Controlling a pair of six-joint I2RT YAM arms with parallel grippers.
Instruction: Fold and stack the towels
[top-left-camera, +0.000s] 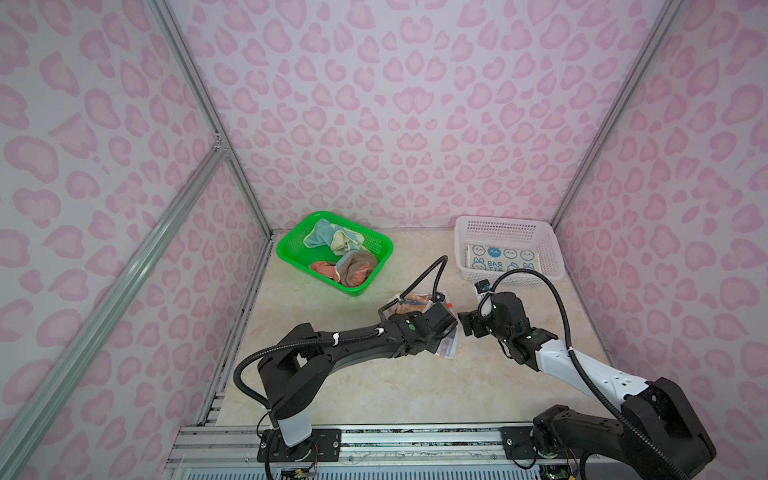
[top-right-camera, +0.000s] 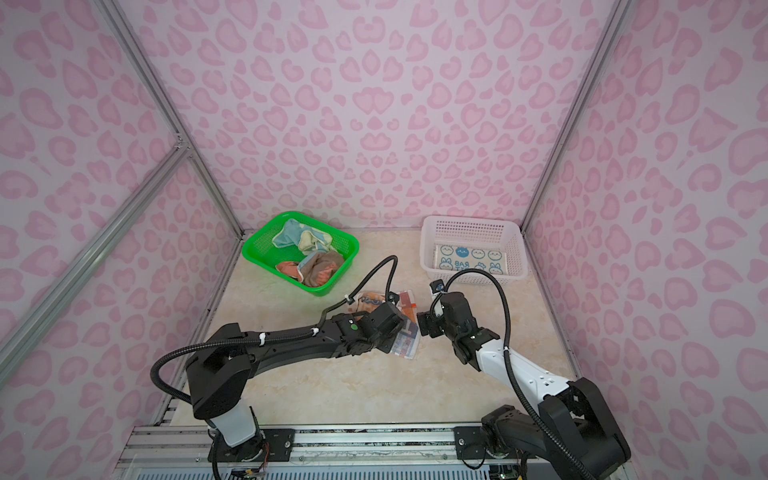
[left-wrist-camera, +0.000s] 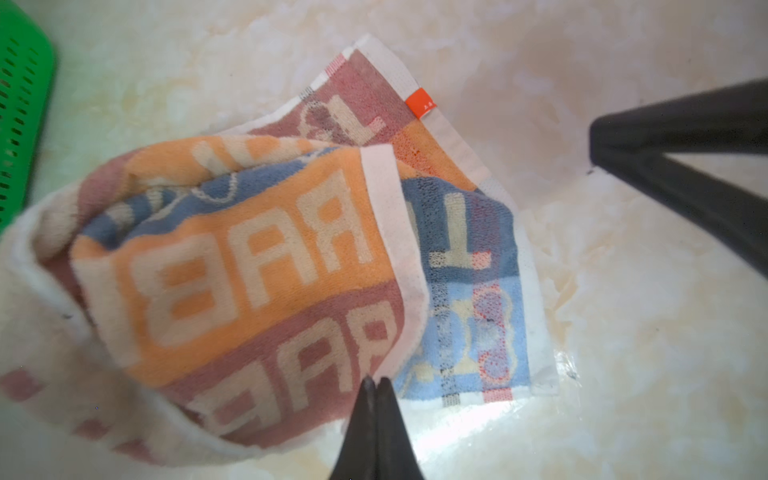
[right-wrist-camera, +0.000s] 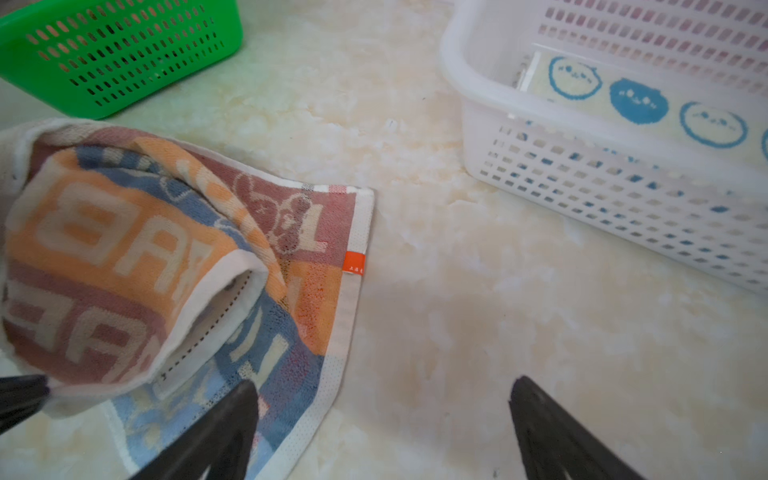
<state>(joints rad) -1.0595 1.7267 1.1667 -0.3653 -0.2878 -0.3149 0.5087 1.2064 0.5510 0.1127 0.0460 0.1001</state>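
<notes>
Centre of both top views, on the pale marbled table (top-left-camera: 374, 386): noted the lettered towel (top-left-camera: 451, 351) lying partly doubled, mostly hidden under the left arm's wrist. Checked in the left wrist view: one flap raised and curled over the flat lower layer, its white hem running straight into the left gripper (left-wrist-camera: 376, 386), jaws pressed together on that hem. Judged a pinch on the edge, so as to carry the flap across for the fold.

Found the right gripper (right-wrist-camera: 380, 419) just beside the towel's right edge in both top views, jaws wide apart, nothing between them. One finger (right-wrist-camera: 216, 428) over the towel's border, probably placed to pin the lower layer.

Logged the rabbit towel (top-left-camera: 503, 257) folded flat in the white basket (top-left-camera: 498, 226), upper right of the tabletop; evidently the stacking place. Logged the yellow-teal towel (top-left-camera: 332, 239) and the bear towel (top-left-camera: 355, 270), both crumpled in the green basket (top-left-camera: 286, 255), upper left of the tabletop, not yet folded.

Risk: thin hem slipping out of the pinch.
</notes>
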